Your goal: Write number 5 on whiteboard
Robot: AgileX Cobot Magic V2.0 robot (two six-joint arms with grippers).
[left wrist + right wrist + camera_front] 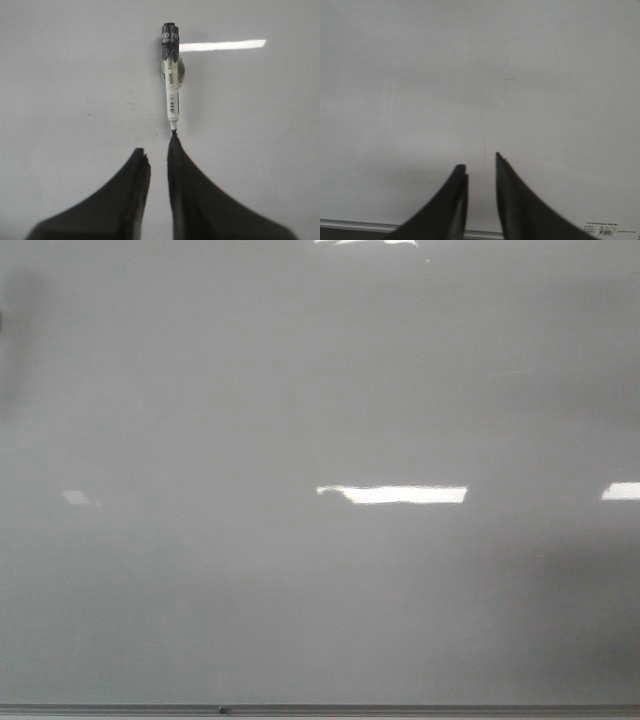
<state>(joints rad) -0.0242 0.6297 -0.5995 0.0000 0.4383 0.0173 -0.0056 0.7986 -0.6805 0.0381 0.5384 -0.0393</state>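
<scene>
**No stroke on the board yet, marker still to be picked up**

Nothing is written so far: from the front view the whiteboard [300, 390] is bare grey gloss with a few light reflections [400, 494] and a thin frame edge [400, 708] along the bottom. The number 5 does not exist yet, so I can say nothing of where it sits.

The left wrist view gives me the marker [171, 80]. It lies on the pale surface just beyond the left gripper [159, 150], its long axis running straight away from the fingers. The dark cap end is the far end; the near tip comes right up to the inner finger [180, 170], close enough that I cannot tell whether they touch. The jaws stand a little apart with nothing between them, so this claw is released.

The right gripper [480, 162] hangs over bare board, jaws likewise slightly parted and empty, with the frame edge near it in that view.

My judgement: the step in hand is grasping the marker with the left arm. To do it well I would open wider, advance along the marker's axis until the fingers straddle the white barrel, then close squarely on it. A pinch near the tip risks flicking it away. The tip also looks to be uncapped, ready for writing.
</scene>
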